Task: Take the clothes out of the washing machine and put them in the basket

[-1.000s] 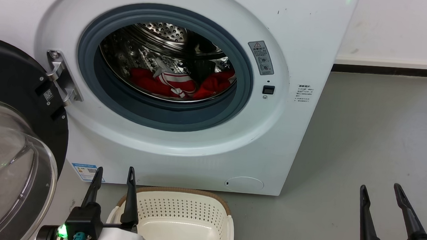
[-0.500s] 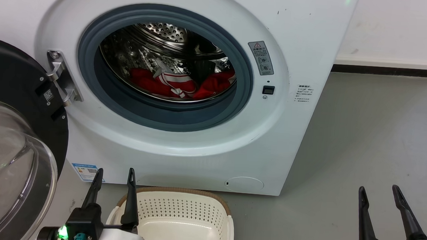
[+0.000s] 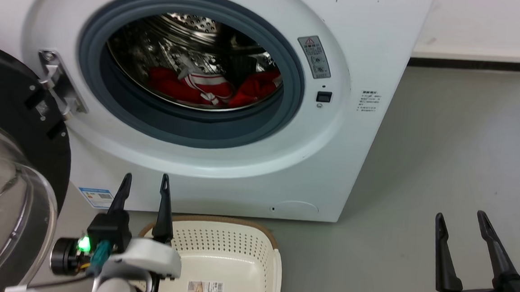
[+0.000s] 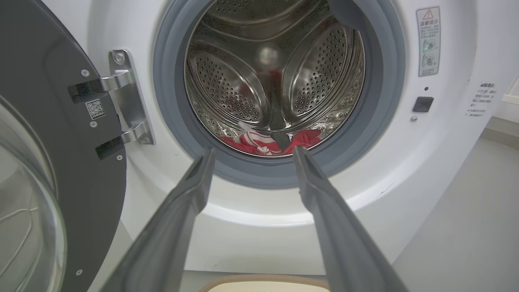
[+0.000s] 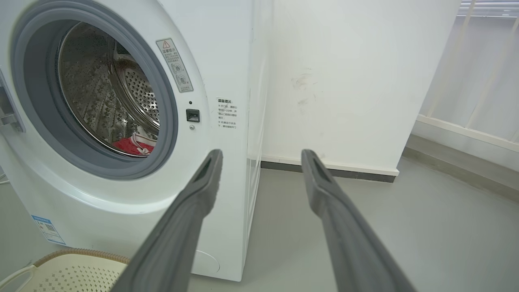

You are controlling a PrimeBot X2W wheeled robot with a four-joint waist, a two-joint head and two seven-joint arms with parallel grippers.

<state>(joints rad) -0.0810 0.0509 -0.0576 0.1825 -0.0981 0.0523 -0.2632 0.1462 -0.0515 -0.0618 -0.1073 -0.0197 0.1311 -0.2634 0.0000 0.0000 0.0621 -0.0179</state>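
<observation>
The white washing machine [image 3: 361, 44] stands with its porthole uncovered. Red clothes [image 3: 209, 91] with white stripes lie at the bottom of its steel drum [image 4: 243, 89]; they show as clothes [image 4: 263, 142] in the left wrist view and clothes [image 5: 131, 145] in the right wrist view. The cream basket [image 3: 254, 240] sits on the floor just below the machine's front, with nothing in it but a paper label. My left gripper [image 3: 145, 180] is open, above the basket's left rim, pointing at the machine. My right gripper [image 3: 459, 216] is open over bare floor to the right.
The black-framed glass door [image 3: 0, 184] hangs swung out at the left, close to my left arm. Grey floor [image 3: 458, 144] stretches to the right of the machine. A white wall [image 5: 344, 81] with a dark skirting stands behind.
The head camera has shifted, so the machine sits a little higher and further left in view. My left gripper has moved forward toward the porthole. The right gripper has hardly moved.
</observation>
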